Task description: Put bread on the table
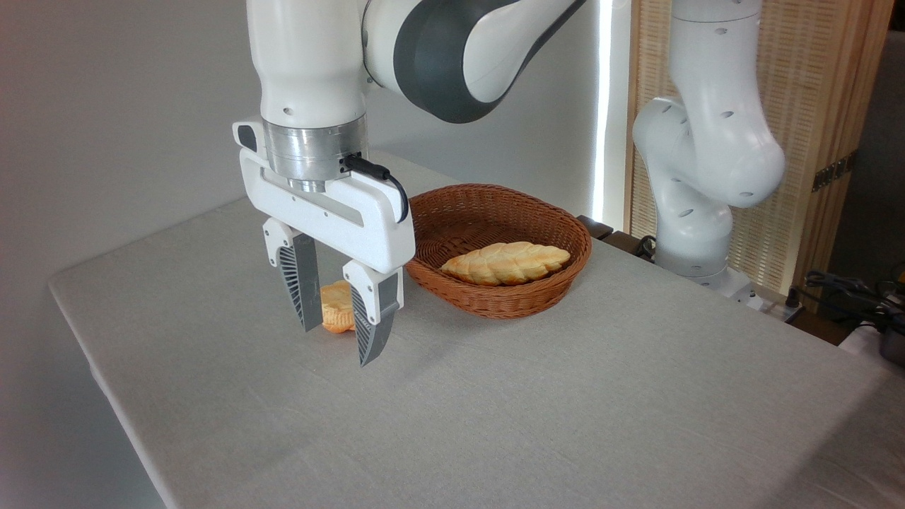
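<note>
— Where is the bread (506,262)?
— In the basket (452,212), right of my tool (341,341), lying long from left to right.
— And the tool?
— Its fingers are apart, empty, low over the worktop (565,403).

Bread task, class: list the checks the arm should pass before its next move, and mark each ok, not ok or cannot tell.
1. Gripper open and empty: ok.
2. Bread unobstructed from above in the basket: ok.
3. Gripper lined up over the bread: not ok; it hangs left of the basket.
4. Bare table in front for set-down: ok.
5. Bun clear of the fingers: cannot tell; the fingers partly hide it.
</note>
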You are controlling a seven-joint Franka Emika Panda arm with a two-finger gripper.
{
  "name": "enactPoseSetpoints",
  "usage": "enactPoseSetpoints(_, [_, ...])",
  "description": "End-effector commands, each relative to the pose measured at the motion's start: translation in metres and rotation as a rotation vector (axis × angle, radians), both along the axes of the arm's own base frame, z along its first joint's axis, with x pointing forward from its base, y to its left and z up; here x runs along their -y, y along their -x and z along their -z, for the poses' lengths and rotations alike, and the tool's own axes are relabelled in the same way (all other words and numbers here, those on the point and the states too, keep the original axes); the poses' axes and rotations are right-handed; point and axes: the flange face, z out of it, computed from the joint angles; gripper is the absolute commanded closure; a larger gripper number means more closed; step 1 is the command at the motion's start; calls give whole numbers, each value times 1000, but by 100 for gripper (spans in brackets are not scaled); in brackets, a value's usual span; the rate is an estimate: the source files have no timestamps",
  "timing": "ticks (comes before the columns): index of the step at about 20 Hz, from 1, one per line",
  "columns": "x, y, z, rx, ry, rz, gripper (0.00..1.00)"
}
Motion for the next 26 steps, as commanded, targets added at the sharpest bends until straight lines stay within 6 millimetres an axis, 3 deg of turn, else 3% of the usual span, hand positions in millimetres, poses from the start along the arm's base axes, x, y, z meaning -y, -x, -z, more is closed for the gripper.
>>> enactPoseSetpoints(1, [3,5,-2,-26,8,32,0])
enactPoseSetpoints(5, [19,17,-4,-53,15,67,0])
enactPoseSetpoints(14, [76,92,-26,-158,50,234,0])
enactPoseSetpoints(19, [79,136,-33,-280,64,437,0])
enactPoseSetpoints(22, [94,151,-26,-342,62,567,0])
enactPoseSetpoints(26, [115,169,-3,-392,51,675,0])
